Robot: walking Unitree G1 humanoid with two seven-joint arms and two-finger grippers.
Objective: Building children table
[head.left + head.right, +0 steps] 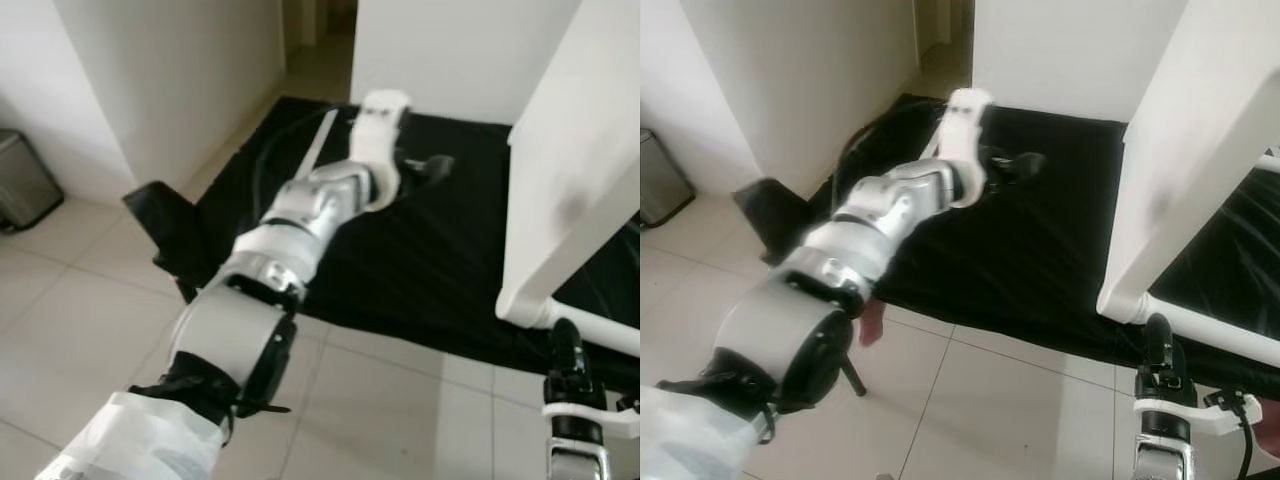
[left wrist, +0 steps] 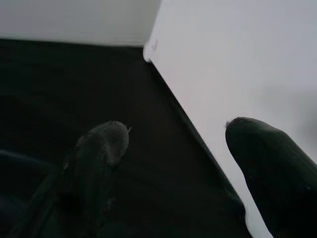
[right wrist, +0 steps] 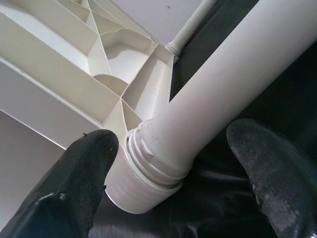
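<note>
A white children's tabletop (image 1: pixel 575 150) stands on edge on a black cloth (image 1: pixel 430 270) at the right. A white round leg (image 3: pixel 228 74) sits in the corner socket of its ribbed underside (image 3: pixel 74 59). My right gripper (image 3: pixel 176 139) is low at the near right, open, with one finger on each side of that leg close to the socket. My left arm reaches far forward over the cloth. Its gripper (image 1: pixel 432 166) is open and holds nothing, hovering above the cloth beside the white panel (image 2: pixel 237 64).
A grey bin (image 1: pixel 22 180) stands by the left wall. A black object (image 1: pixel 165 225) lies at the cloth's near left corner. White walls close in on the left and at the back, with a doorway (image 1: pixel 318 30) beyond. Pale tiled floor (image 1: pixel 400 410) lies in front.
</note>
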